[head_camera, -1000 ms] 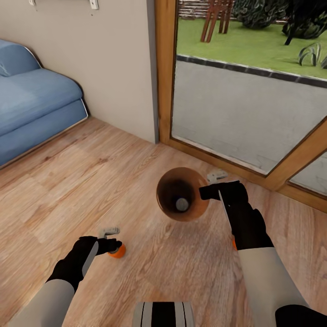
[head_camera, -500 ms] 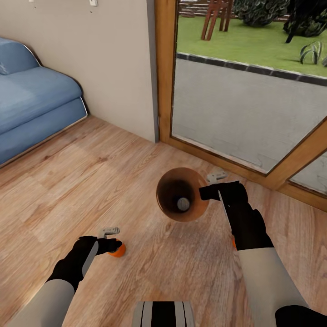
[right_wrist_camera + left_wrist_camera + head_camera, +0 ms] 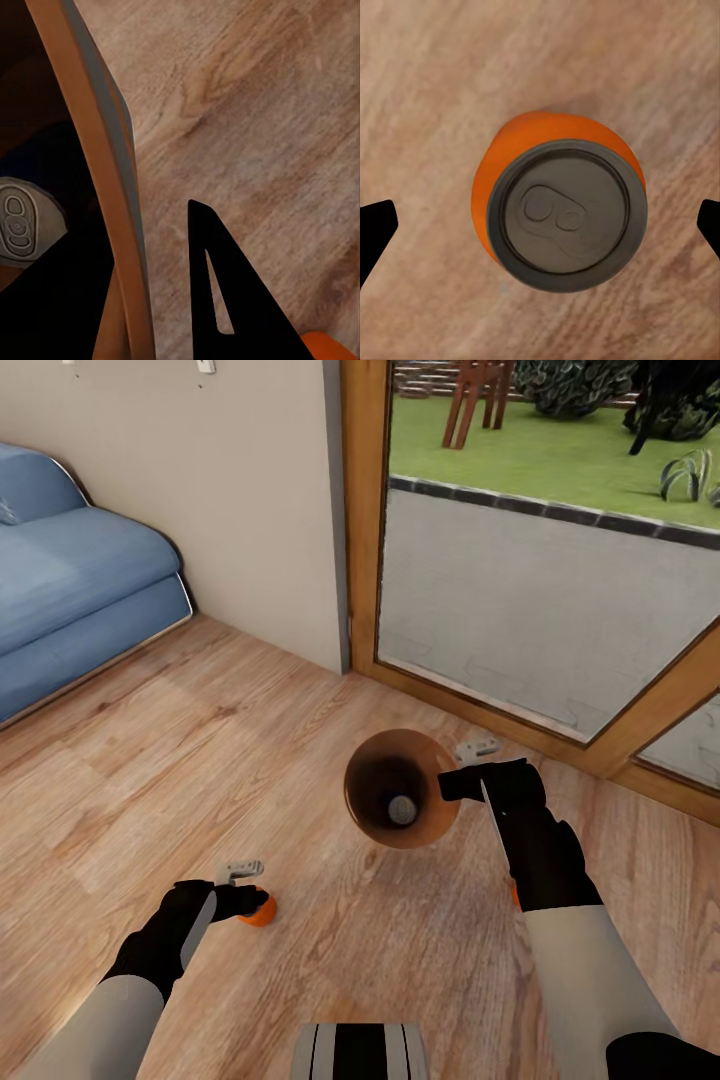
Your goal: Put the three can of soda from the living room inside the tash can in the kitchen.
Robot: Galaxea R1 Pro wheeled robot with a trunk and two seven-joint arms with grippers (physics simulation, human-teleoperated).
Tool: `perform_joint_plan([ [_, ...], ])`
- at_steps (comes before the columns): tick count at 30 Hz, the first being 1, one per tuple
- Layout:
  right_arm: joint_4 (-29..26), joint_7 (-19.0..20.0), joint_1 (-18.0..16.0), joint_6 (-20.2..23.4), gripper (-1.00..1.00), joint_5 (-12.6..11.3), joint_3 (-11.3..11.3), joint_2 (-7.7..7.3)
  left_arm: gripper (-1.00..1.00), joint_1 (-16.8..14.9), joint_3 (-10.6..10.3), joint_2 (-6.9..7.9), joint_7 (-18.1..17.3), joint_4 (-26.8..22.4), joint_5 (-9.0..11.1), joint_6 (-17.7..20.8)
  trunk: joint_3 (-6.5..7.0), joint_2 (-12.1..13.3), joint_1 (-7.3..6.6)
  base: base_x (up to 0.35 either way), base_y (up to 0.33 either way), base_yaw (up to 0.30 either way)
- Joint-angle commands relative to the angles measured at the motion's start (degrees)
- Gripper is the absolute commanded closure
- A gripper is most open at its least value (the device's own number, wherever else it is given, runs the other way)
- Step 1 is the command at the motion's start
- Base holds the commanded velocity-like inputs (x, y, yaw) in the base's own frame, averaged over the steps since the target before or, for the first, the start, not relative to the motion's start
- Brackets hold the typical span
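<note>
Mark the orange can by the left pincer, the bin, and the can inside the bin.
orange can (image 3: 561, 217), left wrist view, grey lid.
bin (image 3: 440, 815), head view, inner wall.
can in the bin (image 3: 402, 810), head view, pale top.

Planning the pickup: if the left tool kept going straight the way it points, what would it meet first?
Likely the grey top of the orange can, upright on the wood floor and centred between the left tool's open fingers; depth is unclear.
</note>
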Motion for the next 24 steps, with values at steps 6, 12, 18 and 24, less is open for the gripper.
perform_joint_plan([
  [6,0.0,-0.01,0.02,0.11,1.0,-1.03,0.03,-0.01,-1.0,0.0,0.04,0.0,0.0,-0.01,0.0,0.01,0.01,0.0,-0.01,0.0,0.0,0.0],
  [12,0.07,-0.01,0.05,0.11,1.0,-1.03,0.03,0.03,-1.0,0.0,-0.05,0.0,0.0,0.05,-0.04,0.05,0.01,0.0,-0.01,0.002,0.0,0.0],
  [18,0.09,-0.01,0.08,0.11,1.0,-1.03,-0.02,-0.05,-1.0,0.0,-0.05,0.0,0.0,0.01,0.03,0.04,0.01,0.0,-0.01,0.031,0.0,0.0],
  [24,0.09,-0.01,0.13,0.11,1.0,-1.03,0.0,-0.07,-1.0,0.0,-0.07,0.0,0.0,-0.02,0.08,0.0,0.01,0.0,-0.01,0.007,0.0,0.0],
])
